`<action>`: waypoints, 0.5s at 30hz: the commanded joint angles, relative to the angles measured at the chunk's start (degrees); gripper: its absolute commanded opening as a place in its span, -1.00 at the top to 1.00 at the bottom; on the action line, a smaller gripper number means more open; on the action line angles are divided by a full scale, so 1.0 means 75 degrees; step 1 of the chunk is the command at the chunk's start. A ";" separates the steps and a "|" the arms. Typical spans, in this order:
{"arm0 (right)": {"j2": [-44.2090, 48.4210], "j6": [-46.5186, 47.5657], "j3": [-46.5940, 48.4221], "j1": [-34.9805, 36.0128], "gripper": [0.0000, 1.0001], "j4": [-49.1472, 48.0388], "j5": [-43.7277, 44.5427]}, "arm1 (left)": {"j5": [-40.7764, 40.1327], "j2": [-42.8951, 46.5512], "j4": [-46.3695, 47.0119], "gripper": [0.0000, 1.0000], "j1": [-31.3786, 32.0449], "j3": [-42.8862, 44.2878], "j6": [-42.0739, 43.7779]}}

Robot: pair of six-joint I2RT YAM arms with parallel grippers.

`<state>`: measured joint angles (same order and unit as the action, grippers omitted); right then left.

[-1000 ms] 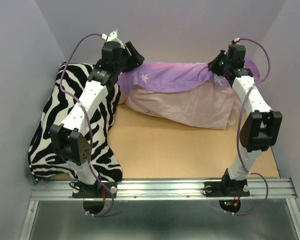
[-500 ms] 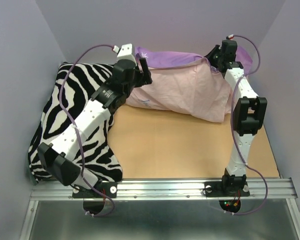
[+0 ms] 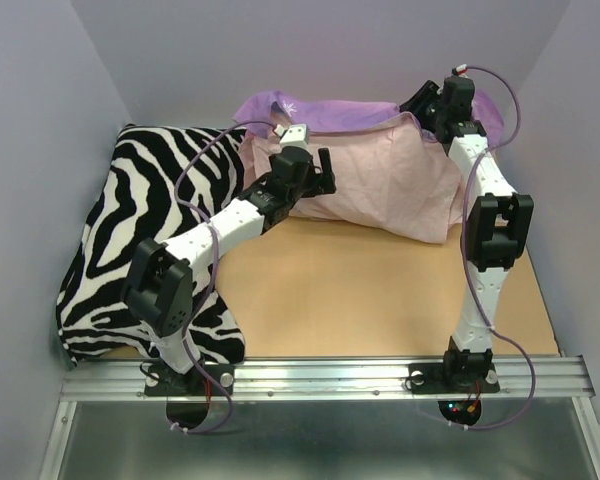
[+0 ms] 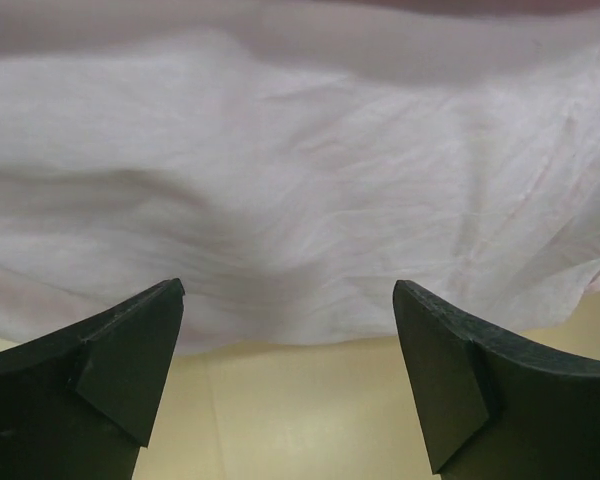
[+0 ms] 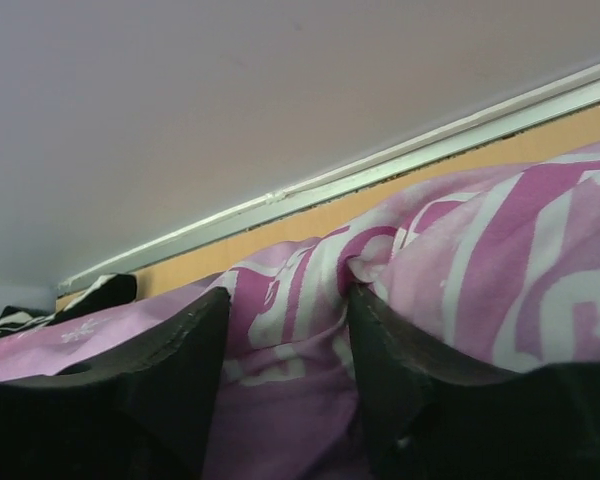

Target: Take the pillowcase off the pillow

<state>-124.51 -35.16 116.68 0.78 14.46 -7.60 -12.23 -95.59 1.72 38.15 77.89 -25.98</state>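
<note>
The pillowcase [image 3: 380, 185] lies heaped at the back of the table, pale pink inside showing, with a purple edge [image 3: 310, 108] along the top. It covers a plump bulk; the pillow itself is hidden. My left gripper [image 3: 320, 175] is open just in front of the heap's left part. In the left wrist view its jaws [image 4: 290, 300] hold nothing, with pale fabric [image 4: 300, 180] ahead and bare table below. My right gripper [image 3: 422, 100] is at the heap's top right corner. Its jaws [image 5: 285, 300] stand apart, with printed pink-and-white pillowcase fabric [image 5: 460, 250] bunched between them.
A black-and-white zebra-striped cushion [image 3: 130, 230] fills the left side of the wooden table [image 3: 360, 290], under the left arm. Purple walls close in at the back and both sides. A metal rail [image 3: 330, 375] runs along the near edge.
The left gripper moved away from the pillowcase's upper left corner, opened wider and came down and rightward in front of the heap. The right gripper's jaws have parted; the purple edge dropped back.
</note>
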 commanded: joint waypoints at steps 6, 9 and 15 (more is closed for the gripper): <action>-0.0098 0.0363 0.0016 -0.0033 -0.38 0.0873 -0.0276 | -0.0150 -0.0835 0.1306 -0.89 0.0058 0.0138 -0.0439; -0.0075 0.0363 0.0063 -0.0045 -0.43 0.0896 -0.0288 | -0.0267 -0.1035 0.1307 -0.67 0.0058 0.0314 -0.0498; 0.0253 0.0445 -0.0018 -0.0045 -0.49 0.0908 -0.0206 | -0.0631 -0.1317 0.0580 1.00 0.0046 0.1064 -0.0159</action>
<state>-124.27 -33.47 116.81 0.82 13.28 -9.47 -14.55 -106.30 6.50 38.41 81.32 -29.02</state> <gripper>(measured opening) 0.735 0.027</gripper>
